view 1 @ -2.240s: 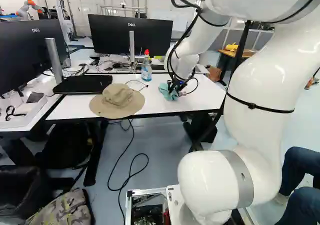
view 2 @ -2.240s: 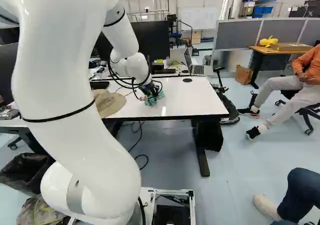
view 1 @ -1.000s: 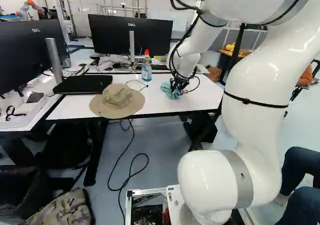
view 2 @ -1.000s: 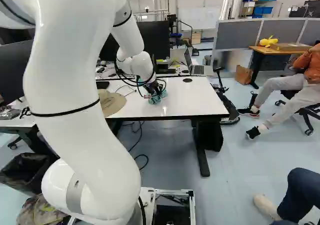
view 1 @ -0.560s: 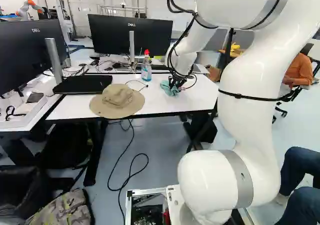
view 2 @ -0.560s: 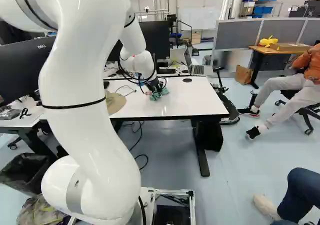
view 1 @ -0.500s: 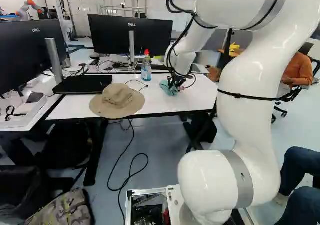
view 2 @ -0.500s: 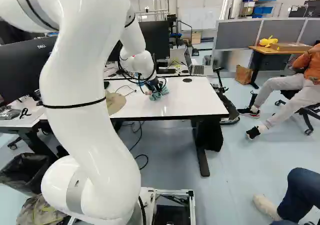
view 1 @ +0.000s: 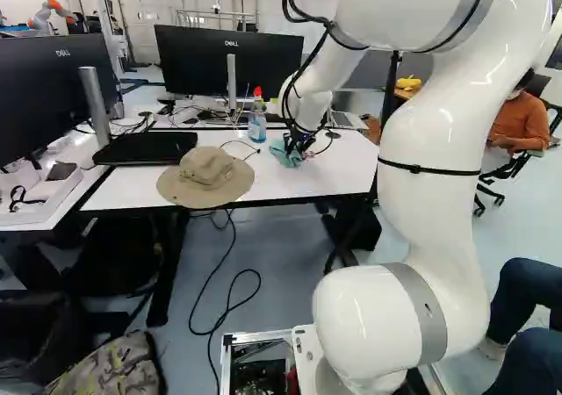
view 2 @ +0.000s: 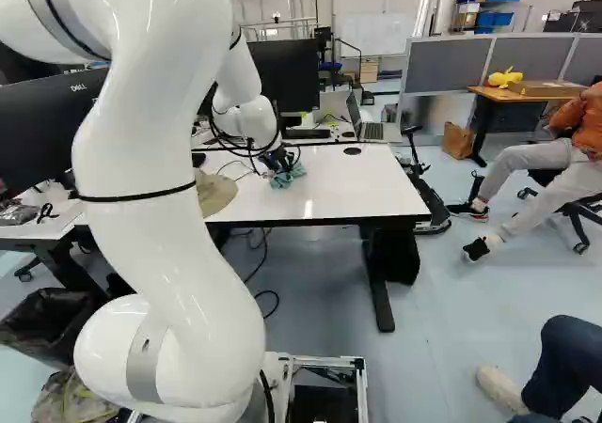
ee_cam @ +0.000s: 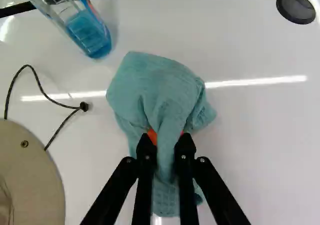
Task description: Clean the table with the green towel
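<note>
Closer to the hat and the bottle now, the towel (ee_cam: 155,87) has slid over the white table (view 1: 132,189), and the claw (view 1: 299,140) and the arm (view 1: 439,140) went with it. The claw is pinching a bunched-up bit of towel, with its two black fingers squeezing from both sides and some orange pad (ee_cam: 152,136) peeking out. The towel sits on the table top, soft and bumpy, blue-green, all puffed up in folds ahead of the fingers, with more hanging down between them.

Near it stands the bottle (view 1: 257,125), see-through and shiny, with blue water-like stuff inside and a red top. It is in the way on that side. The hat (view 1: 206,177) is in the way too. It is tan cloth, with a wide round floppy brim and a thin black string (ee_cam: 37,80) that has a little bead on it. On the other side of the towel is a flat round black cap (ee_cam: 296,8) in the smooth, shiny table.

Past the hat lies a flat black slab (view 1: 145,147). Behind the table top is a big black screen (view 1: 198,57).
</note>
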`<state>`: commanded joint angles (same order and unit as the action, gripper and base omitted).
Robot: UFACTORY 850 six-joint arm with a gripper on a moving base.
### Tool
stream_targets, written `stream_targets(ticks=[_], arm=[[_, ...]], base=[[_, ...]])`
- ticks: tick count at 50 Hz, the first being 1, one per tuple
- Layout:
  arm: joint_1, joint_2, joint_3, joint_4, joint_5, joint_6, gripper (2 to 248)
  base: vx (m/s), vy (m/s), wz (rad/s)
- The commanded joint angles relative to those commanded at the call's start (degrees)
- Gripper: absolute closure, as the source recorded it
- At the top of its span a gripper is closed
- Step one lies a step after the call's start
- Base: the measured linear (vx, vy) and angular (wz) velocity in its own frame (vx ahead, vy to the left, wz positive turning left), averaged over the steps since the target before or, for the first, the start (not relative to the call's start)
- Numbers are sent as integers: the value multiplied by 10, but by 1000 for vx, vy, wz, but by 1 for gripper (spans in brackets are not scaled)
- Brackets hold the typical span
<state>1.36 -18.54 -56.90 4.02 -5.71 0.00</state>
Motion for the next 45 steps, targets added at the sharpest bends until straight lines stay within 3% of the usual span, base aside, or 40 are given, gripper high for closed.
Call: stream_targets(ticks=[22, 45], arm=[[4, 51, 62, 0, 0, 0, 199], [-35, 67, 81, 0, 0, 0, 199]], base=[[0, 0, 0], [0, 0, 0]])
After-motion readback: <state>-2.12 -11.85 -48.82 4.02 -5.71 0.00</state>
